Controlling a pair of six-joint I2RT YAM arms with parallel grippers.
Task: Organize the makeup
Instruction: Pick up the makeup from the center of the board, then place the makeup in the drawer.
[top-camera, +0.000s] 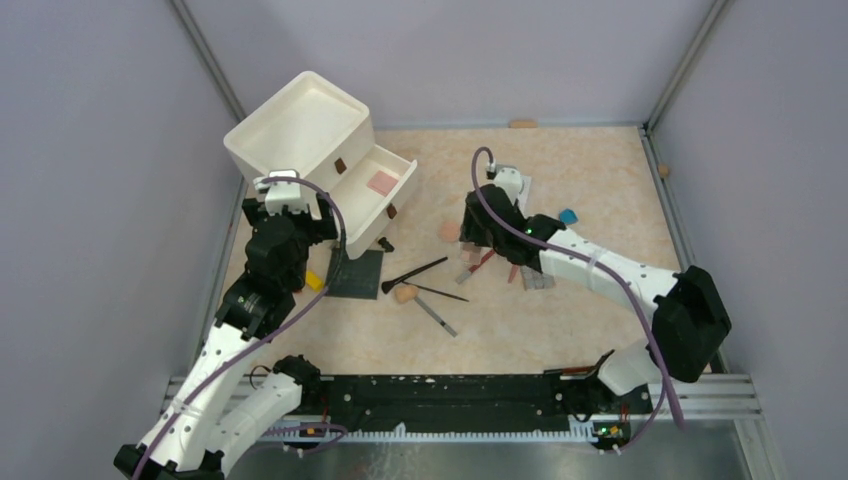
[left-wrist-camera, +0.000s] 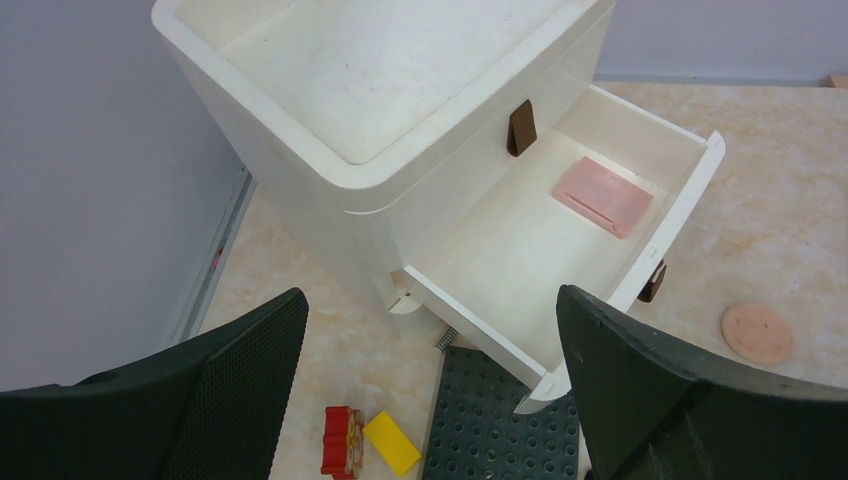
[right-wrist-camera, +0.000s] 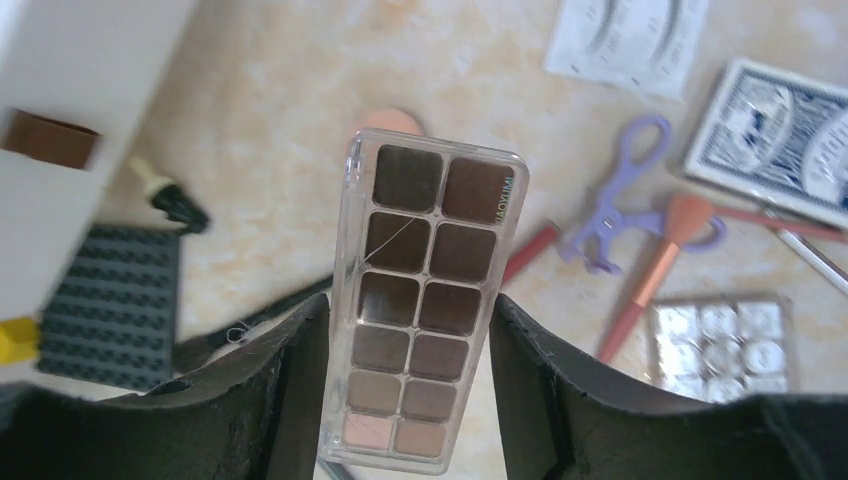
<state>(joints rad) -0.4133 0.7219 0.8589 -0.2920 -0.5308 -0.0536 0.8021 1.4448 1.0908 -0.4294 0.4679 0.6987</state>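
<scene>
Two arms are working well apart over the marbled table (top-camera: 560, 320). Clutter is crowding the right gripper (right-wrist-camera: 408, 305). In its wrist view a lilac scissor-handled tool (right-wrist-camera: 620, 200) and a peach-handled brush (right-wrist-camera: 660, 265) are lying at three o'clock. A blue-backed card box (right-wrist-camera: 790, 140) is sitting at two o'clock, a white false-eyelash card (right-wrist-camera: 630, 40) at one o'clock, and a clear tray of silvery squares (right-wrist-camera: 720, 340) at four o'clock. A dark studded plate (right-wrist-camera: 110, 310) is lying at nine o'clock. At twelve o'clock a round peach puff (right-wrist-camera: 392, 122) is peeking out from behind the brown palette (right-wrist-camera: 430, 300).

That gripper is clamping the palette by its long edges, jaws about half spread, with the palette's far end sticking out past the fingertips.

At ten o'clock in the top view, the left gripper (left-wrist-camera: 432, 300) is hanging with jaws spread wide and holding nothing, beside the open drawer (left-wrist-camera: 690, 200) of a white drawer unit (left-wrist-camera: 360, 80). A pink square compact (left-wrist-camera: 603, 195) is lying inside that drawer, at two o'clock from the gripper. A red brick (left-wrist-camera: 343, 440) and a yellow brick (left-wrist-camera: 391, 442) are lying side by side at seven o'clock, just beside the plate.
</scene>
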